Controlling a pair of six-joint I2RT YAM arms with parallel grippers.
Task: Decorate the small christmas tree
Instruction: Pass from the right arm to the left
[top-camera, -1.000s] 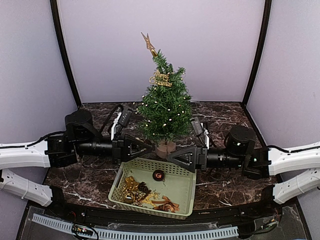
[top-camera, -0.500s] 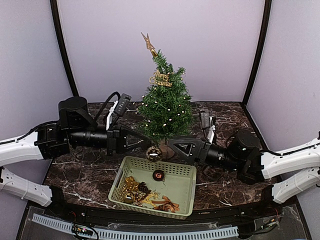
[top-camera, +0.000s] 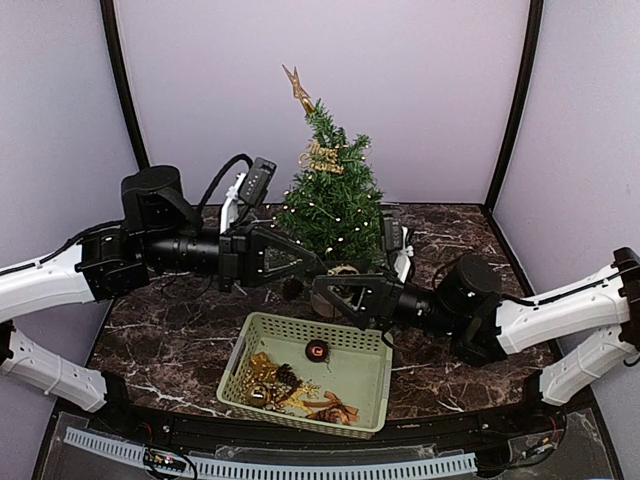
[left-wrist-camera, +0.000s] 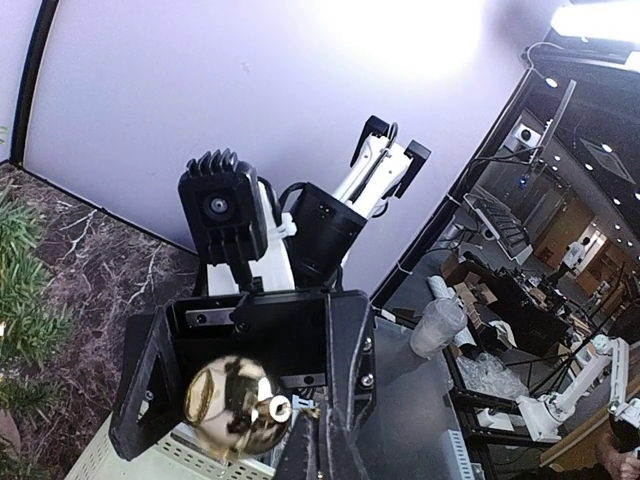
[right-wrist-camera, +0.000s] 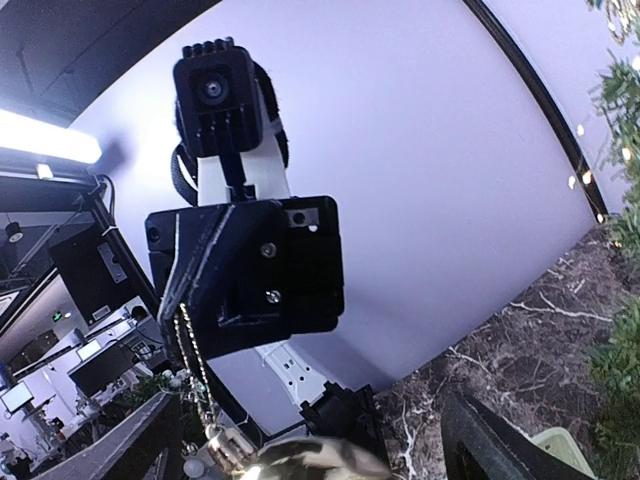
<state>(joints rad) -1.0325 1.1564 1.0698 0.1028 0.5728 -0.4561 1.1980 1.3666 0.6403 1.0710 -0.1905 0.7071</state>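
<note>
L fingers (top-camera: 316, 266) pinch gold bauble (left-wrist-camera: 232, 405) cord, lifted up to tree (top-camera: 330, 205); R fingers (top-camera: 330, 288) open.

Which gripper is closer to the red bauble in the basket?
Right. The right gripper hangs open just past the basket's far rim, near the red bauble. The left gripper is farther back by the tree's lower branches, shut on a gold bauble's hanger.

On the small christmas tree (top-camera: 330, 200), trunk and base are largely hidden behind the left claw (top-camera: 320, 264) and right claw (top-camera: 322, 289). The right wrist view's bottom edge cuts off the gold bauble (right-wrist-camera: 310, 462). The trinkets (top-camera: 280, 385) in the near basket (top-camera: 372, 372) are too tangled to distinguish.
</note>
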